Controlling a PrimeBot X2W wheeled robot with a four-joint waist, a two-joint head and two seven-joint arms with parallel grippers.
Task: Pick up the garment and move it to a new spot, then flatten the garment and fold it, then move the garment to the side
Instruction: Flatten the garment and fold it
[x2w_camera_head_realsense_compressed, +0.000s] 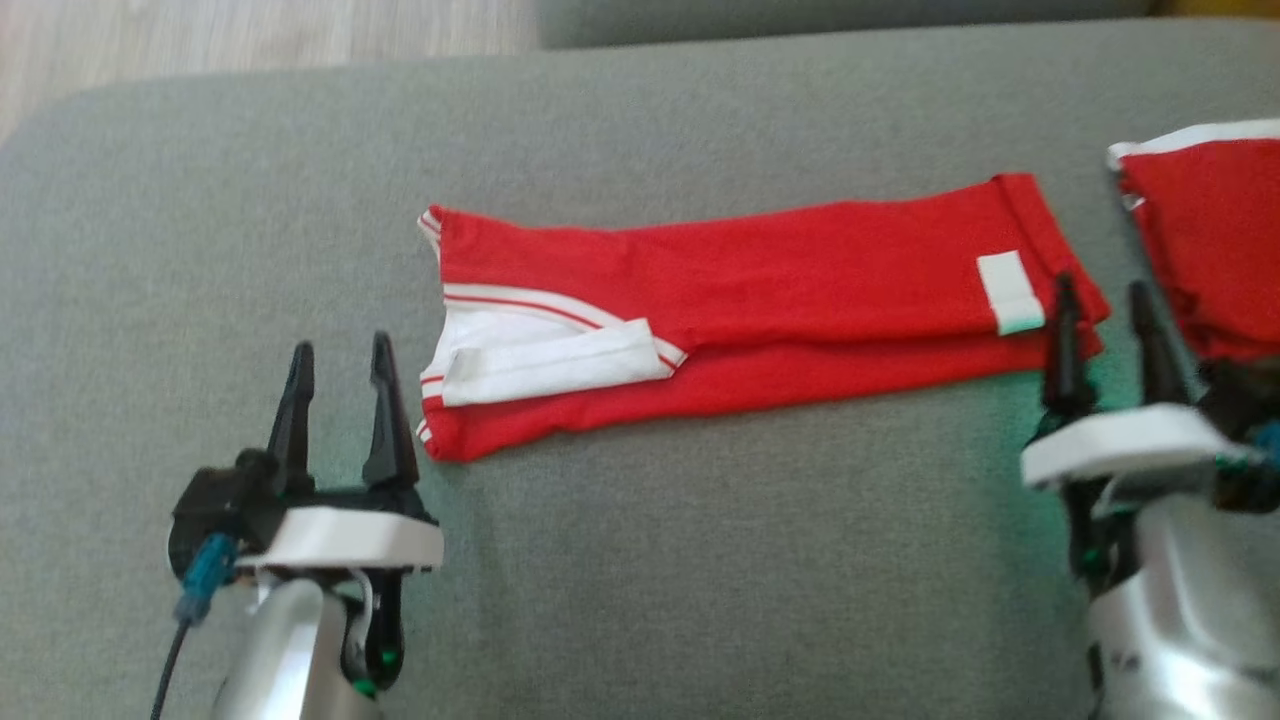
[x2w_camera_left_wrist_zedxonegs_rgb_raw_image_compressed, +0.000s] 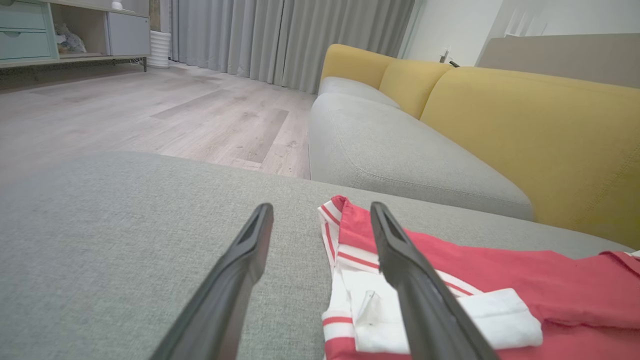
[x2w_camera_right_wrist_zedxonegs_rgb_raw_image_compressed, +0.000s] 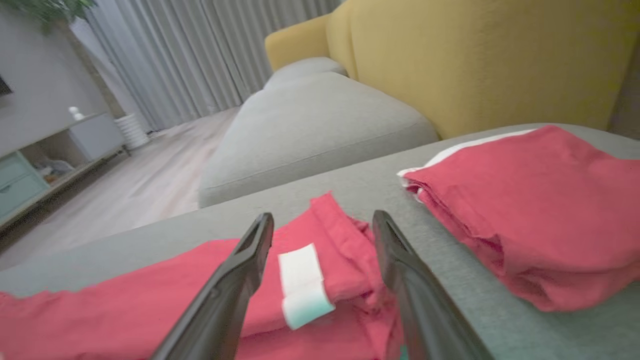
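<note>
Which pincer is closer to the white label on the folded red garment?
Right. The right pincer is just beside the white label; the left pincer is at the red garment's opposite, collar end.

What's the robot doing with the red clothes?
It's folding laundry. The red garment lies on the grey cushion, folded into a long strip. The left gripper sits open beside its striped end and the right gripper open over the other end; neither holds it. A second folded garment lies to the right.

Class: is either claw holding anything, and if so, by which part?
Nothing is held. The left claw and right claw are open, one at each end of the garment.
</note>
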